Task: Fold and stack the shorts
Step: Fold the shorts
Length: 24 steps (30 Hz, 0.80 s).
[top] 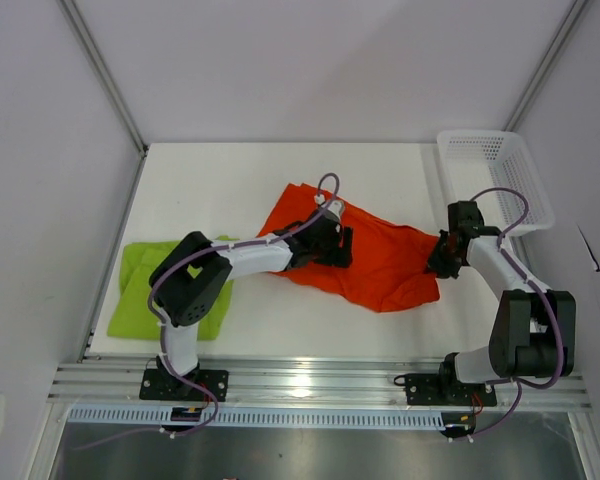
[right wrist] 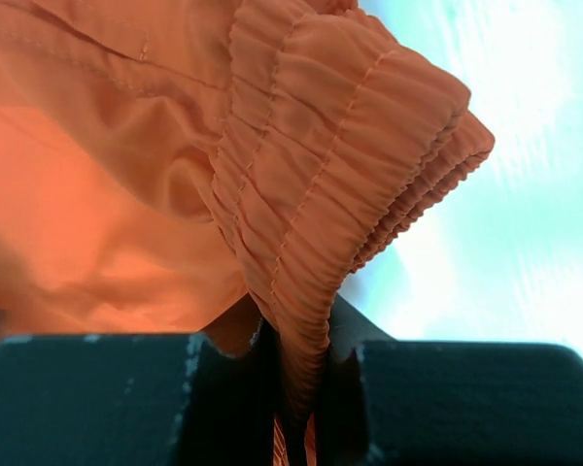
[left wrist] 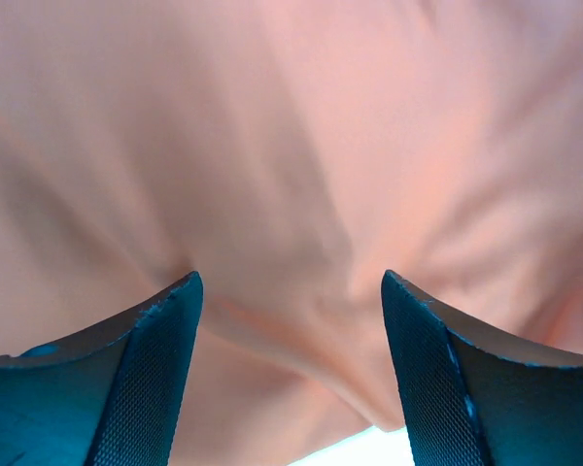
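On the white tabletop (top: 230, 180), the orange-red shorts (top: 370, 265) lie spread and rumpled near the middle, between the 2 arms. The left end effector (top: 342, 246) sits low over the left-centre part of this cloth. In the left wrist view its 2 fingers (left wrist: 146, 379) stand wide apart. Orange fabric fills the space ahead of them and a soft crease runs down between them, but nothing is clamped. A sliver of bare tabletop shows below the cloth's edge.

The right end effector (top: 440, 265) is at the right-hand edge of the same shorts. In the right wrist view its fingers are closed tight on the gathered elastic waistband (right wrist: 340, 146), which bunches up and folds over just above the pinch.

The lime green shorts (top: 140, 290) lie at the left side of the tabletop, apart from the orange-red pair and partly covered by the left arm's elbow. A white mesh basket (top: 500, 175) stands at the far right corner, near the right arm's wrist.
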{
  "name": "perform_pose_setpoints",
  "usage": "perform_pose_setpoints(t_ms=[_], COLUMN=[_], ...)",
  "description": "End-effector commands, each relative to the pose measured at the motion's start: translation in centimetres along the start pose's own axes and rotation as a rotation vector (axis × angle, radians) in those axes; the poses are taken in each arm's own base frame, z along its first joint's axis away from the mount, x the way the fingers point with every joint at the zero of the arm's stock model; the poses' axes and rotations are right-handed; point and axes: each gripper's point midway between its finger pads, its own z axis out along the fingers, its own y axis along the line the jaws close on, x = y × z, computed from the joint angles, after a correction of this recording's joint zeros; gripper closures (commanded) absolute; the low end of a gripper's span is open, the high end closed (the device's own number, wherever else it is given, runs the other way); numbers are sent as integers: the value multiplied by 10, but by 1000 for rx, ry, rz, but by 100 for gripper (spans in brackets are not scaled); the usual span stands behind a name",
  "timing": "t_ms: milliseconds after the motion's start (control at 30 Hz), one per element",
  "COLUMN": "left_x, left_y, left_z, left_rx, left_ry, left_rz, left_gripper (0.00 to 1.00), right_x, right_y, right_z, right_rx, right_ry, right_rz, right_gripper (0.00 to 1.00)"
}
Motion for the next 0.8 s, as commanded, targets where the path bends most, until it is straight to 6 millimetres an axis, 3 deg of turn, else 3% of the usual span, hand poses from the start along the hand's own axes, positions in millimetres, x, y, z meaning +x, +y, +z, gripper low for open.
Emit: perform_pose_setpoints(t_ms=[0,100,167,267,533,600,767], left_x=[-53,-67,-52,-45,14,20,39], left_y=[-30,-37,-34,-34,-42,-54,-49], left_z=[-14,-5,8,8,-22,-34,-42], left_rx=[193,247,246,231,286,338,324], left_ry=[-175,-159,-80,-2,250,274,306], left_rz=[-100,-125,-100,-69,-32,-24,-6], left_gripper=[24,28,32,32,30,28,27], right_x=[-17,-23,-24,-28,-40,-45,-45], right_y=[-5,-3,0,6,24,31,44], right_z=[-14,-17,-18,-18,-17,-19,-25], right_rx=[45,48,38,80,164,151,136], right_ry=[-55,-51,-30,-3,-27,-45,-56], right_rz=[-29,-66,-100,-167,-299,-329,-428], right_gripper=[100,100,100,100,100,100,100])
